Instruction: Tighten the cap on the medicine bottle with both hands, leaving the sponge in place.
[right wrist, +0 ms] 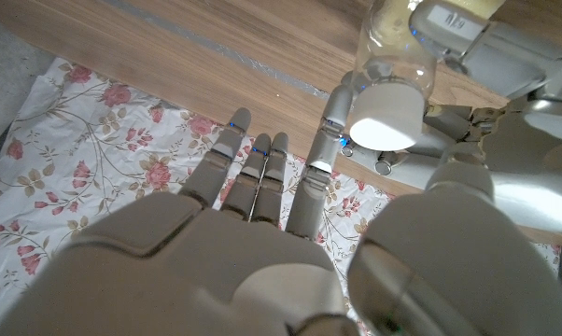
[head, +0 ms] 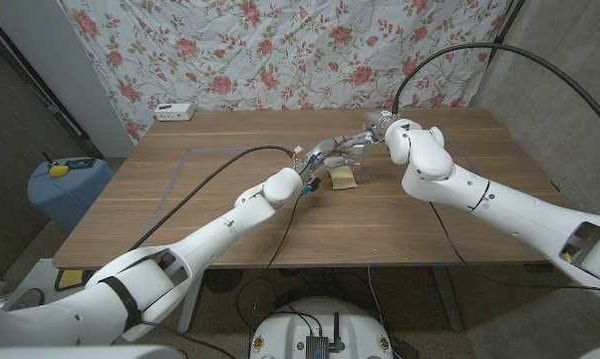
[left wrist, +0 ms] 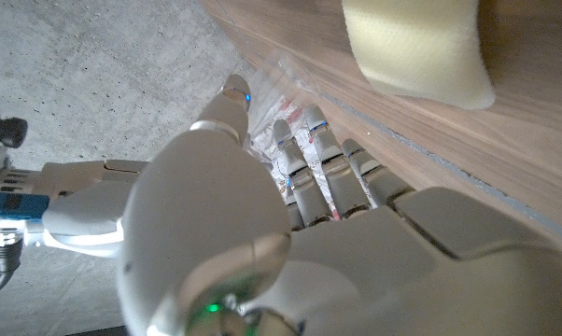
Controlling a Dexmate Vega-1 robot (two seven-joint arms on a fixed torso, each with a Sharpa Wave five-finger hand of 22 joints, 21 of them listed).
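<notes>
Right wrist view gives you the best look at the medicine bottle (right wrist: 393,56): it's clear plastic, see-through, with a white cap (right wrist: 386,119) pointing back at the camera, and you can make out the wood grain through its body. In the head view the bottle (head: 348,150) sits up off the table (head: 210,199) near the far middle, caught between your two hands, though it's small and mostly hidden there.

Your right hand (right wrist: 290,187) has one finger beside the cap and the thumb short of it, with a gap between, while the rest of the fingers (right wrist: 258,173) lie straight and pressed side by side, pointing away toward the floral cloth (right wrist: 94,177). That pinch isn't actually tight.

Your left hand (left wrist: 290,187) is wrapped around the bottle body: the left wrist view shows the fingers (left wrist: 328,159) curled close together over clear plastic with the red-flowered cloth showing behind it, thumb up on the other side. In the right wrist view you see that same left hand (right wrist: 468,37) gripping the far end of the bottle.

Both arms reach in from the near corners and meet at the middle in the head view. The yellow sponge (head: 344,179) sits curled on the table just beside and below the hands, touching neither as far as you can see.
</notes>
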